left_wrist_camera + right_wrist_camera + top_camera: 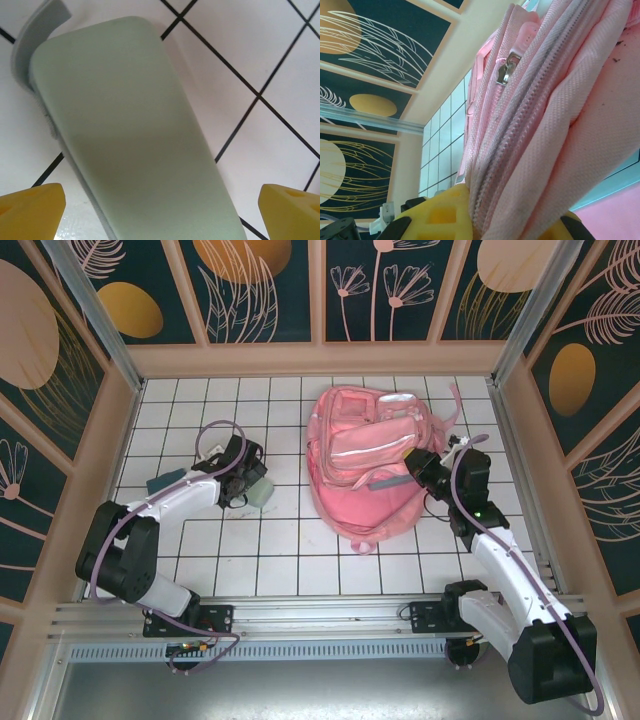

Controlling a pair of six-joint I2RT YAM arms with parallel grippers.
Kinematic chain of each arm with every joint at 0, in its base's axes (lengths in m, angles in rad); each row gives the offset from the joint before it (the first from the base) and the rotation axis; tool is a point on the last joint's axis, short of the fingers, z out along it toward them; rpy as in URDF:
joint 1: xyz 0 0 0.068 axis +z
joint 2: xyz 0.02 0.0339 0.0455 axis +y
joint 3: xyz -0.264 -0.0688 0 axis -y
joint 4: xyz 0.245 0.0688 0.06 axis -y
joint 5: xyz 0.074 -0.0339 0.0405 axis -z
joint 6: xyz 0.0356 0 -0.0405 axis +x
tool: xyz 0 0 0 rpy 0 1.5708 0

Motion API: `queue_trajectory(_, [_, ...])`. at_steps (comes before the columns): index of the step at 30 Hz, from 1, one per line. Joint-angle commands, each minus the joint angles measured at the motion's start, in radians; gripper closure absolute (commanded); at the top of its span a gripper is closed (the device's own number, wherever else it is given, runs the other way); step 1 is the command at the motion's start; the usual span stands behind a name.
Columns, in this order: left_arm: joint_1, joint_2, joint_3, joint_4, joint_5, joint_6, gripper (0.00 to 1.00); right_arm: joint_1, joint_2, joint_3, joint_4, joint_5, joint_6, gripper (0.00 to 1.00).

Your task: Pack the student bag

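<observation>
Pink fabric of the large backpack (350, 430) is pinched by the right fingers (440, 215); the mint-green pencil case (130, 140), not yet packed, is straddled by spread left fingers (30, 210).

A white tiled table (280, 550) with dark grid lines carries everything. The student bag (365, 455), a large pink backpack, lies right of centre, toward the far edge. A mint-green pencil case (262, 492) lies flat on the tiles to its left, near but apart. Farther left, by the side wall, lies a flat teal object (165, 481).
</observation>
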Motion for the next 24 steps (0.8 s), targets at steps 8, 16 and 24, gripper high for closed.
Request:
queue_trajectory(8, [-0.005, 0.14, 0.076, -0.002, -0.006, -0.064, 0.01, 0.008, -0.051, 0.004, 0.114, -0.03, -0.06, 1.0])
queue_trajectory(16, [-0.005, 0.269, 0.199, -0.057, -0.047, 0.004, 0.01, -0.003, -0.059, 0.0, 0.102, -0.028, -0.063, 1.0])
queue_trajectory(24, [-0.009, 0.333, 0.229, -0.143, -0.078, 0.115, 0.01, -0.01, -0.049, -0.004, 0.114, -0.039, -0.058, 1.0])
